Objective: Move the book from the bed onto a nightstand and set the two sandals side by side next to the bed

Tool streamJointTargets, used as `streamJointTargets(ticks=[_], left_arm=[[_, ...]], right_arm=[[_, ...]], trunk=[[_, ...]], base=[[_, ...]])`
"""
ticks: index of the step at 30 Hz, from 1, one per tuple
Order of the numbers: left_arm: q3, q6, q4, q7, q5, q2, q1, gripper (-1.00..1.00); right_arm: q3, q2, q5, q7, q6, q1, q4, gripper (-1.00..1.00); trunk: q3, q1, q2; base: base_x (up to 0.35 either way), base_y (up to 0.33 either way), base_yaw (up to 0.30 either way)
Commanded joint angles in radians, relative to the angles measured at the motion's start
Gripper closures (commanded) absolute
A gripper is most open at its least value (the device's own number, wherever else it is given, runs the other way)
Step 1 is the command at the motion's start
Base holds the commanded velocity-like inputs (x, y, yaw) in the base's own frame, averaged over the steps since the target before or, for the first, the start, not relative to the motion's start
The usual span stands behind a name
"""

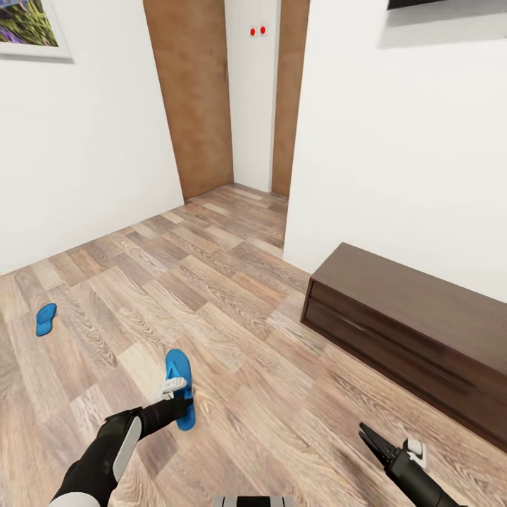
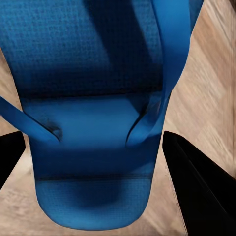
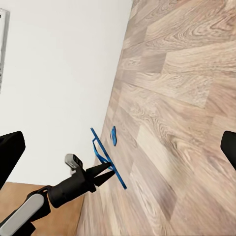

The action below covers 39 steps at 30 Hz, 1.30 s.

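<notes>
Left gripper (image 1: 182, 403): we see it low over the wood-plank floor (image 1: 232, 338), its fingers (image 2: 196, 187) standing either side of the near sandal's sole. In the left wrist view the two dark fingers flank the blue sole close on both sides, so we read the pincer as clamped on the sandal.

Near sandal (image 1: 180, 387): bright blue, held in the left gripper above the floor, well out from the long dark cabinet (image 1: 415, 338), on the cabinet's open-room side. In the right wrist view (image 3: 107, 158) it looks tipped up on edge against the gripper tips, lifted clear of the floor.

Far sandal (image 1: 45, 318): flat on the floor, well apart from the near sandal, farther still from the cabinet and close to the white wall (image 1: 84, 155) on that side.

Right gripper (image 1: 373, 440): we see it above the floor just in front of the cabinet's near end. The right wrist view shows its fingers (image 3: 10, 157) wide apart at opposite edges, so we read it as open.

Doorway (image 1: 253, 98): wood-panelled, beyond the cabinet's far end.
</notes>
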Motion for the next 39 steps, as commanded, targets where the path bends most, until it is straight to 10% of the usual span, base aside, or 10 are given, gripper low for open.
streamJointTargets(ticks=[1,39], left_arm=[[0.002,0.009,0.001,-0.003,0.007,-0.004,0.000,1.00],[0.005,0.009,0.087,-0.007,0.006,0.002,0.000,1.00]], right_arm=[[0.000,0.000,-0.004,0.002,0.009,0.000,0.000,-1.00],[-0.002,0.003,-0.006,0.002,0.014,0.000,0.001,-1.00]], trunk=[[0.003,-0.001,0.000],[0.150,-0.018,0.009]], base=[[0.000,0.000,0.000],[0.000,0.000,0.000]])
